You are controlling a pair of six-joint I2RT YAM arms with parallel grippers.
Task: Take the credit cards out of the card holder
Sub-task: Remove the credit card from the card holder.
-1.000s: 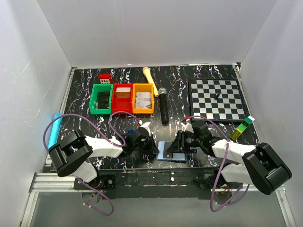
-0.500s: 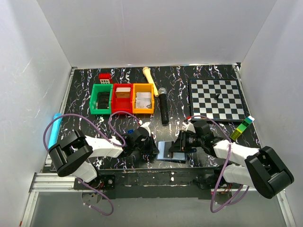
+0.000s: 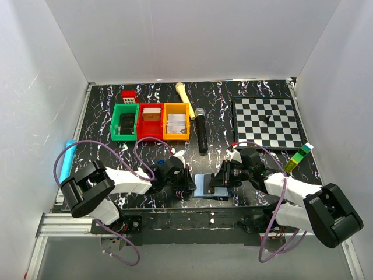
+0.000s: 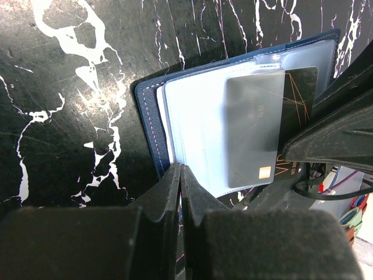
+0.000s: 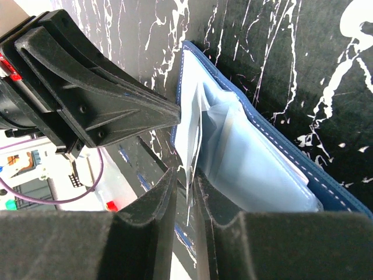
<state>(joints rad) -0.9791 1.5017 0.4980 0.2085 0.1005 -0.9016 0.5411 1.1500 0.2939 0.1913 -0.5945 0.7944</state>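
Black marbled table (image 3: pixel 221 116): left end effector (image 4: pixel 180 175) clenched at open card holder (image 4: pixel 195 122) edge; right end effector (image 5: pixel 185 186) closing on credit card (image 4: pixel 253 128).

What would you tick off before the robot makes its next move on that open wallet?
1. Navy-blue folding card holder lies open, with its sleeves exposed: ok.
2. Left gripper is shut, with its tips at the card holder's edge: ok. Whether it pins the holder firmly: cannot tell.
3. Dark grey credit card has started out of its clear sleeve: ok, though it is only partly out.
4. Right gripper is closing on the credit card's thin edge: ok.
5. The clear sleeve is not pinched along with the credit card: cannot tell.
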